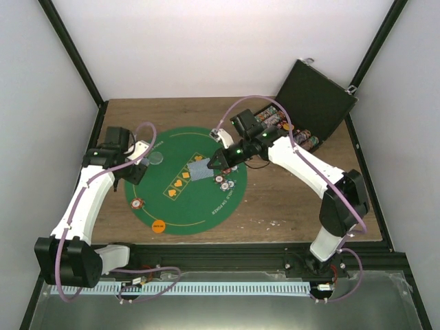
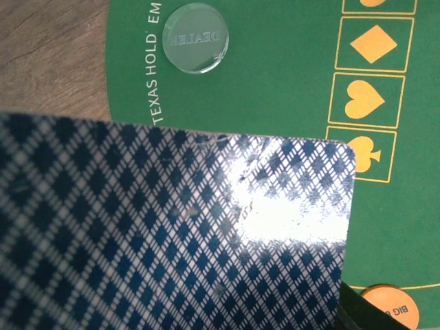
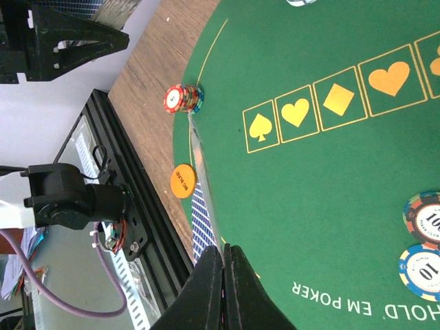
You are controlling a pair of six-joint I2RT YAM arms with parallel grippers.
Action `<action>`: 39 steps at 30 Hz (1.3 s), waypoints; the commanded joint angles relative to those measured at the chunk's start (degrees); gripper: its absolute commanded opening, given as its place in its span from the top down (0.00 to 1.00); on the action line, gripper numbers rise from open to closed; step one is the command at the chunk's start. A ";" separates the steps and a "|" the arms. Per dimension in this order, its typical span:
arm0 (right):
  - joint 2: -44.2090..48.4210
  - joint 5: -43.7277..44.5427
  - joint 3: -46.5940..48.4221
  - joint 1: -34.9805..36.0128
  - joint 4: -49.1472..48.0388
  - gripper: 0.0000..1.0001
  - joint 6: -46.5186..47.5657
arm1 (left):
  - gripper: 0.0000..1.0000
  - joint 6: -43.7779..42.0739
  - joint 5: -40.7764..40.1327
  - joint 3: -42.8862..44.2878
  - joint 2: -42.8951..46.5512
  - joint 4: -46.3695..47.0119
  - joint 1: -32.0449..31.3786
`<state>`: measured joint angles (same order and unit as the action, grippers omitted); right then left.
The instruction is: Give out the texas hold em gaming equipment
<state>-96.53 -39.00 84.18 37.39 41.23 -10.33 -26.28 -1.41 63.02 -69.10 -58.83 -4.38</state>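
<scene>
My right gripper (image 3: pixel 223 249) is shut on one blue-backed playing card (image 3: pixel 200 218), which I see edge-on above the green mat (image 3: pixel 330 179). From above, that card (image 1: pixel 199 170) hangs over the mat's suit boxes in front of the right gripper (image 1: pixel 212 163). My left gripper (image 1: pixel 141 165) is at the mat's left edge, holding blue diamond-backed playing cards (image 2: pixel 172 234) that hide its jaws. A striped chip stack (image 3: pixel 183 97) stands at the mat's rim. Several more chips (image 3: pixel 425 220) lie near the lettering. An orange disc (image 3: pixel 183 181) lies at the mat's near edge.
A clear dealer button (image 2: pixel 196 38) lies on the mat near the left gripper. The black case (image 1: pixel 313 103) stands open at the back right with rows of chips inside. The bare wooden table (image 1: pixel 289 199) spreads to the right of the mat. A black frame rail runs along the near edge.
</scene>
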 commanded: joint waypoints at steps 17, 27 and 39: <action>-1.29 -3.52 -7.43 4.30 -12.03 0.99 -10.91 | 0.51 1.05 0.29 4.56 -4.06 0.20 0.34; -4.54 -4.59 -6.60 5.94 -14.51 0.99 -14.21 | 0.51 1.54 0.62 6.69 -6.00 -0.24 0.34; -3.75 -3.80 -7.85 6.03 -14.16 0.99 -13.65 | 0.50 1.30 -0.36 5.54 -3.21 -1.11 0.36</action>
<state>-100.77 -42.72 76.20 42.89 27.38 -23.90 -25.43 -1.41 68.40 -74.65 -59.68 -4.38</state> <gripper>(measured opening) 0.010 0.498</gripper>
